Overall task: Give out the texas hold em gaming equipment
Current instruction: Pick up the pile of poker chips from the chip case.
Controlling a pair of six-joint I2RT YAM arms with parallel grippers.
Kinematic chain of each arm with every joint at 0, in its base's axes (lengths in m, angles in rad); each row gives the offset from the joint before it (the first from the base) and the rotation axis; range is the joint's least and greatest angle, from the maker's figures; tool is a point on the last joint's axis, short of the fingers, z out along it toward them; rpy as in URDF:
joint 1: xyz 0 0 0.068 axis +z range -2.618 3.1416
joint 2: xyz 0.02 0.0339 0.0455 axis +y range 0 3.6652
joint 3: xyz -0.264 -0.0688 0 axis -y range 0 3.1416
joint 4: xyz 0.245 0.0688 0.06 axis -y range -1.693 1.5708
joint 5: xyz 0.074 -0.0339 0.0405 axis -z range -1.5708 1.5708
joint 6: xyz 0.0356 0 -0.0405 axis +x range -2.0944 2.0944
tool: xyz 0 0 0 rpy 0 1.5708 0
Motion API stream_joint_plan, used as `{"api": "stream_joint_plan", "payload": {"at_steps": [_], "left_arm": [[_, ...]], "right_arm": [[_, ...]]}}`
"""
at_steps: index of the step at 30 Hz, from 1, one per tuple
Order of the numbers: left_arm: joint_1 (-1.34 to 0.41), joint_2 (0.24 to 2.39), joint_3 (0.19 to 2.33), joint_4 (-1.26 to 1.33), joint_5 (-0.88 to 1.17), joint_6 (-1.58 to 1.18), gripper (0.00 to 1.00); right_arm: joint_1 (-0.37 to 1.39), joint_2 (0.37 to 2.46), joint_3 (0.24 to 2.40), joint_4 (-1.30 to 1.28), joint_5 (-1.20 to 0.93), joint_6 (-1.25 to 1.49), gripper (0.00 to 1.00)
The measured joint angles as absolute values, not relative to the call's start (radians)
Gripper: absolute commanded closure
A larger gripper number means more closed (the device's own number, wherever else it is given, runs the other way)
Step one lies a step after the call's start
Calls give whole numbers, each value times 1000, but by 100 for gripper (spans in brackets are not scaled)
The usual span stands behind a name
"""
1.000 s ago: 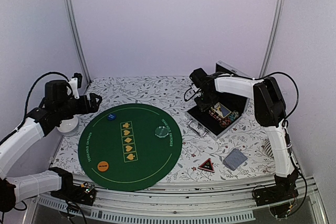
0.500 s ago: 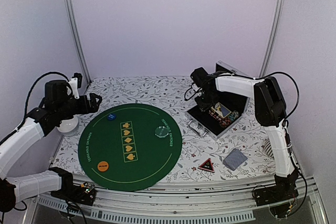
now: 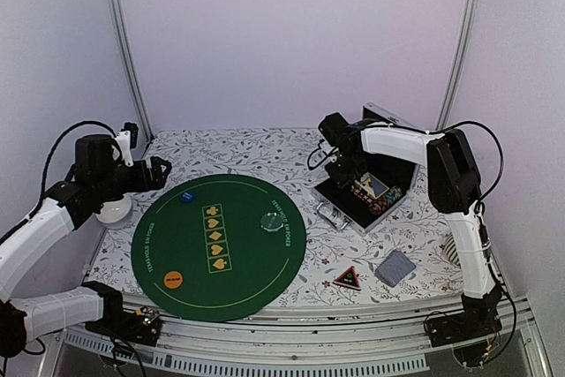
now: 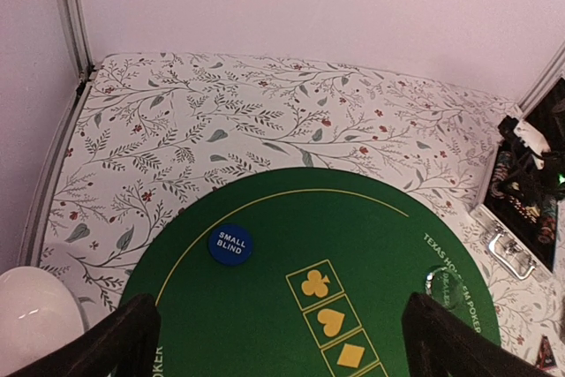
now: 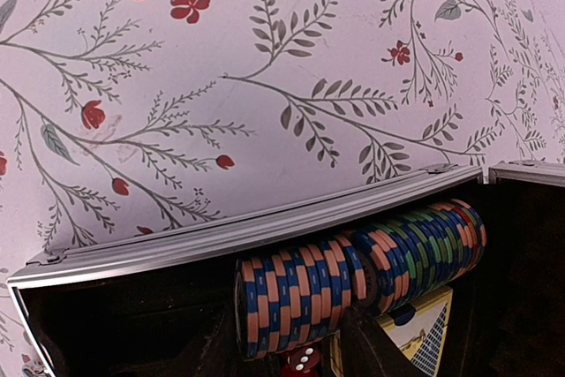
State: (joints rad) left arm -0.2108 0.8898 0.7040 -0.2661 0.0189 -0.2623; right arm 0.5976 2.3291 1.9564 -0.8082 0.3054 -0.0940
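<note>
Round mat lies on table, left of centre. On mat: far disc at back-left, near disc at front-left, middle disc toward right edge, column of suit boxes running front to back between them. Off mat's left edge, rounded object. Over to right and further back, open case, with chip row lying inside along one wall. Before case: triangle token just beside mat's right edge, card deck right of token, apart from it.

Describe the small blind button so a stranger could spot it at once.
Find the round green poker mat on the table. Near its far-left edge lies a small disc. Unlike the orange disc and the clear disc, it is dark blue, printed SMALL BLIND.
</note>
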Motion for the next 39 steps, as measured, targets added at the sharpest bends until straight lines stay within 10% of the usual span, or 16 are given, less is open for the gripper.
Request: {"api": "stream_joint_plan", "payload": {"at_steps": [10, 39], "left_arm": [[-211, 893, 704, -266, 40, -262, 2], [-211, 919, 704, -266, 86, -262, 2]], "right_arm": [[602, 2329, 1956, -809, 328, -111, 40], [630, 2329, 1988, -815, 371, -149, 46]]}}
